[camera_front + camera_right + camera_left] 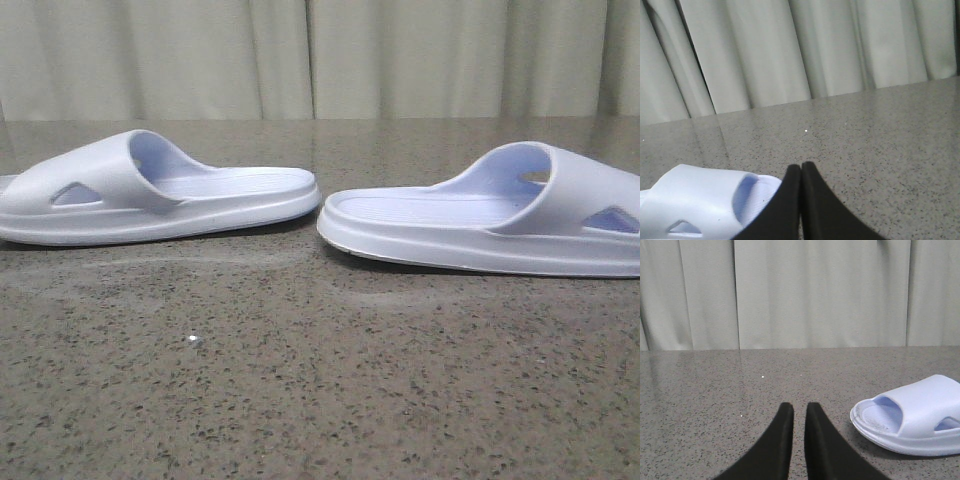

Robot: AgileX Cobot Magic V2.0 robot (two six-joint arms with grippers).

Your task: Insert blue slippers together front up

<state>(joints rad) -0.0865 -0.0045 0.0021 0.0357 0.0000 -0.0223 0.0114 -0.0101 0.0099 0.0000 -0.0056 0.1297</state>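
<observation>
Two pale blue-white slippers lie sole-down on the speckled table, side by side with their heel ends facing each other and a small gap between them. The left slipper (pixel 160 195) has its strap to the left. The right slipper (pixel 480 225) has its strap to the right. Neither gripper shows in the front view. My left gripper (pixel 799 407) is all but shut, with a thin slit between the fingers, and empty; a slipper (pixel 920 412) lies beside it, apart. My right gripper (pixel 801 167) is shut and empty, low by a slipper (pixel 700 200) whose edge its finger hides.
The grey speckled stone table (pixel 300 400) stretches in front of the slippers. A pale pleated curtain (pixel 320 60) hangs behind the table's far edge. A small white speck (pixel 193 341) lies on the table.
</observation>
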